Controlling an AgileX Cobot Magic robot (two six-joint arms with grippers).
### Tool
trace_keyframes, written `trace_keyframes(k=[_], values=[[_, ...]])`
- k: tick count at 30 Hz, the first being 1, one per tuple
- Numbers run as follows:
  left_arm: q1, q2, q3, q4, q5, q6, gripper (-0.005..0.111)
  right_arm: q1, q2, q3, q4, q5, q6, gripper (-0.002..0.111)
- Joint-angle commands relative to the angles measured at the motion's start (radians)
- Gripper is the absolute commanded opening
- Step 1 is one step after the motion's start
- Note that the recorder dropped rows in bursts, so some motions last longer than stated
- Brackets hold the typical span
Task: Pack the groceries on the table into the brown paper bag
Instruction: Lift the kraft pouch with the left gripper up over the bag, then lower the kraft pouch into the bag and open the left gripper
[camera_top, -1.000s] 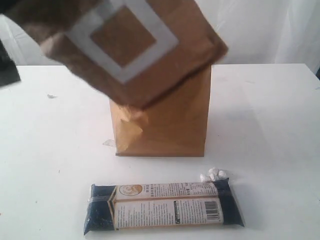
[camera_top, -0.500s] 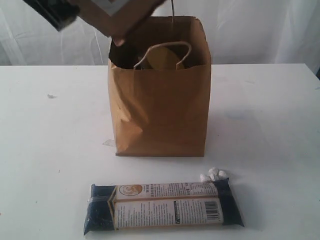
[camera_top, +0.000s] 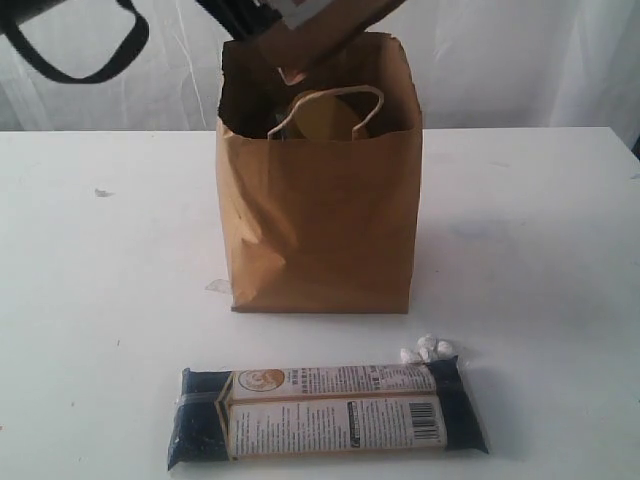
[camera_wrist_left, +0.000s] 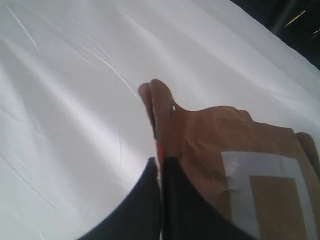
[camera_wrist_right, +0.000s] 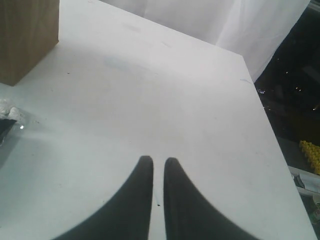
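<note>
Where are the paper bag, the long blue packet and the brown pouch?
paper bag (camera_top: 320, 220): exterior view, front wall.
long blue packet (camera_top: 330, 412): exterior view, label in the middle.
brown pouch (camera_wrist_left: 210, 140): left wrist view, creased brown part.

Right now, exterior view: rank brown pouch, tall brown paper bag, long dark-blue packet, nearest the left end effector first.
1. Brown pouch: held in the end effector.
2. Tall brown paper bag: just below.
3. Long dark-blue packet: table front.
</note>
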Motion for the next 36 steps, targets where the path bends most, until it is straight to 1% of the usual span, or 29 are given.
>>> trace_keyframes(k=[1, 4, 13, 20, 21, 24, 27, 29, 31, 33, 36], values=[[0.0, 0.037, -0.053, 0.0, -0.001, -0.005, 0.0, 0.003, -0.006, 0.002, 0.0, -0.012, 0.005, 0.008], [0.0, 0.07, -0.06, 0.0, 0.039, -0.005, 0.0, 0.003, -0.006, 0.002, 0.0, -0.012, 0.005, 0.008], [0.0, 0.165, -0.06, -0.005, 0.031, -0.005, 0.0, 0.003, -0.006, 0.002, 0.0, -0.012, 0.005, 0.008], [0.0, 0.224, -0.06, -0.005, -0.121, -0.005, 0.0, 0.003, -0.006, 0.002, 0.0, -0.012, 0.005, 0.008], [0.0, 0.228, -0.06, -0.008, -0.125, -0.002, 0.0, 0.003, -0.006, 0.002, 0.0, -0.014, 0.005, 0.008], [0.0, 0.233, -0.06, -0.013, -0.126, 0.003, 0.0, 0.003, -0.006, 0.002, 0.0, -0.014, 0.005, 0.008], [0.0, 0.239, -0.06, -0.019, -0.069, 0.001, 0.0, 0.003, -0.006, 0.002, 0.0, -0.014, 0.005, 0.008], [0.0, 0.245, -0.06, -0.017, 0.007, 0.02, 0.007, 0.003, -0.006, 0.002, 0.0, -0.014, 0.005, 0.008], [0.003, 0.257, -0.06, -0.017, 0.064, 0.063, 0.018, 0.003, -0.006, 0.002, 0.0, -0.014, 0.005, 0.008], [0.003, 0.272, -0.06, -0.017, 0.076, 0.094, 0.033, 0.003, -0.006, 0.002, 0.0, -0.014, 0.005, 0.008], [0.003, 0.293, -0.06, -0.017, 0.037, 0.096, 0.052, 0.003, -0.006, 0.002, 0.0, -0.014, 0.005, 0.008]])
